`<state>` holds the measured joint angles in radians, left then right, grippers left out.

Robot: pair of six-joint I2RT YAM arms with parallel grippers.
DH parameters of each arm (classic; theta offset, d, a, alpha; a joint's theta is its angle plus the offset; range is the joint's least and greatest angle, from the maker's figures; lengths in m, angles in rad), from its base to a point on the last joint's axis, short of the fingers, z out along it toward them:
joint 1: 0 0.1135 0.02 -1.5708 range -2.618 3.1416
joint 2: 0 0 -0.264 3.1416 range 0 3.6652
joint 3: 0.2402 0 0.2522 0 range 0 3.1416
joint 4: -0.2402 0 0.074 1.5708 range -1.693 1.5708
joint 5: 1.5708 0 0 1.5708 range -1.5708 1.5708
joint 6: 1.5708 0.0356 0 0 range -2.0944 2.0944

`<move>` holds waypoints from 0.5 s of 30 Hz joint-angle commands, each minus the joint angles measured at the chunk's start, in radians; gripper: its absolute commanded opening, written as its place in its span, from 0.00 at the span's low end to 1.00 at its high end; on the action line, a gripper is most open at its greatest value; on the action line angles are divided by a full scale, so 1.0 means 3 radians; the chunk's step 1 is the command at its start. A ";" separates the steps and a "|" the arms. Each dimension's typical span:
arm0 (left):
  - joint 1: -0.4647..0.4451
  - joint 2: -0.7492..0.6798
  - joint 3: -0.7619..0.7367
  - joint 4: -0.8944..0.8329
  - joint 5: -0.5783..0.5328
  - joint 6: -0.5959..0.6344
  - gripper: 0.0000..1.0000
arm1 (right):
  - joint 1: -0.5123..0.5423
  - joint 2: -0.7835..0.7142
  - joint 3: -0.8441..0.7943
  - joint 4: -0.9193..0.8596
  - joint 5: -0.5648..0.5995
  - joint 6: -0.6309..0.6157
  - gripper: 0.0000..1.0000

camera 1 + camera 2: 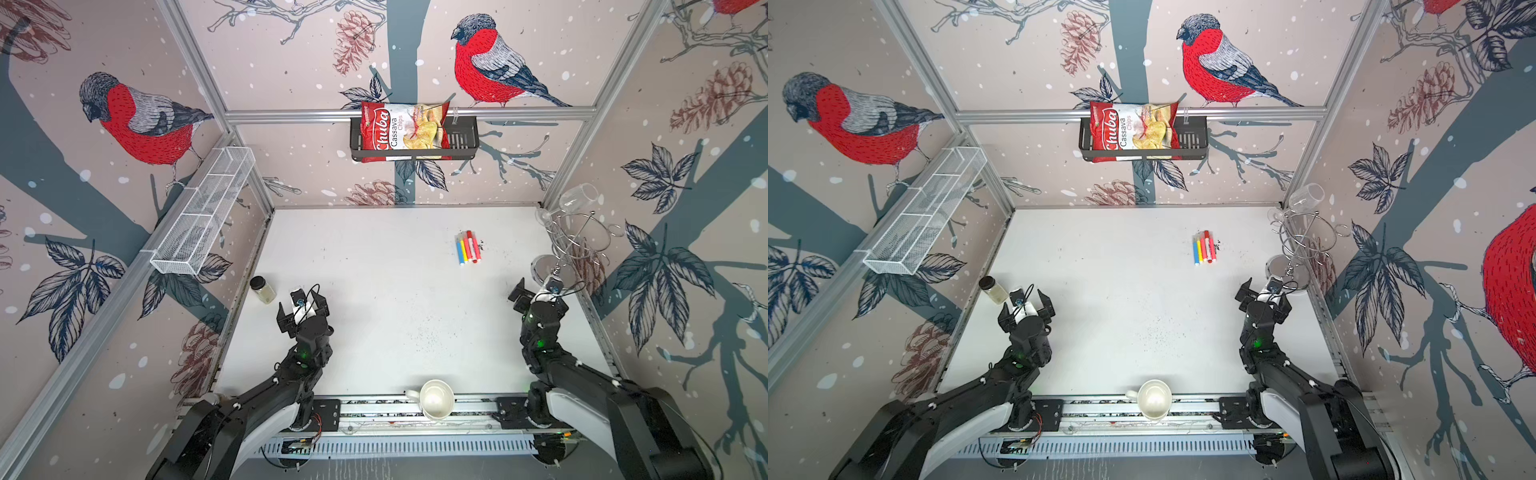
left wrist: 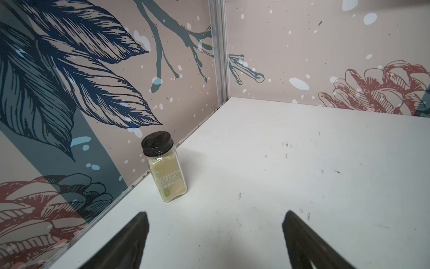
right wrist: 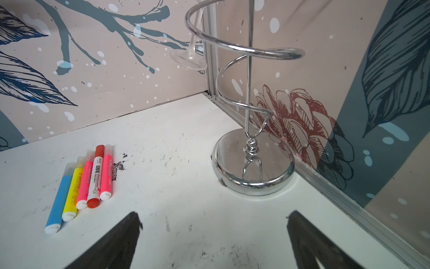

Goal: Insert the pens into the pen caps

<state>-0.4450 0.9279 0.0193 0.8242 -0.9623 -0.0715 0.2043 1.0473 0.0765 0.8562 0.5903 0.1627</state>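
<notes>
Left gripper point(image 1: 301, 309) is held above the left side of the table point(image 1: 374, 291), its jaws spread wide with nothing between them. In the left wrist view its two dark fingers point(image 2: 130, 242) are seen well apart over bare white surface. A jar point(image 2: 167, 172) with a black lid is stood upright just beyond it, close to the left wall. A white mug point(image 1: 435, 400) is seen about midway along the table's front edge.

Further right and towards the back, the pens point(image 1: 468, 247) are laid flat in a tight row, side by side and touching. From left to right the row is made up of a blue pen point(image 3: 58, 202), a yellow pen point(image 3: 73, 191), a pink pen point(image 3: 85, 179), a white pen point(image 3: 95, 174) and a second pink pen point(image 3: 106, 172). All five are already fitted with caps point(image 3: 69, 167) at their far ends. Four of these are translucent, and a red cap point(image 3: 99, 150) is seated on the white pen. Dark smudges point(image 3: 117, 167) are seen on the table just beside the row.

At the right side the right gripper point(image 1: 538, 297) is held above the table, equally wide and empty, well apart from the pens. A chrome spiral rack point(image 3: 253, 163) is stood just beyond it in the back right corner, and a glass point(image 1: 577, 195) is hung on it.
</notes>
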 commanded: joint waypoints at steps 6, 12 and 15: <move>0.0088 0.0512 0.0116 0.0809 -0.0020 0.0155 0.89 | -0.0021 0.0570 0.0140 0.0915 -0.0109 -0.0212 1.00; 0.0113 0.0893 0.0031 0.1610 -0.0012 0.0448 0.89 | -0.0044 0.0671 0.0147 0.1097 -0.0172 -0.0252 1.00; 0.0115 0.1081 -0.0003 0.1974 0.0014 0.0571 0.89 | -0.0089 0.0671 0.0032 0.1363 -0.0180 -0.0299 0.99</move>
<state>-0.4133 1.2201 0.0257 1.2171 -0.9653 0.0364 0.1867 1.2453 0.1055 1.1484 0.5423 0.0998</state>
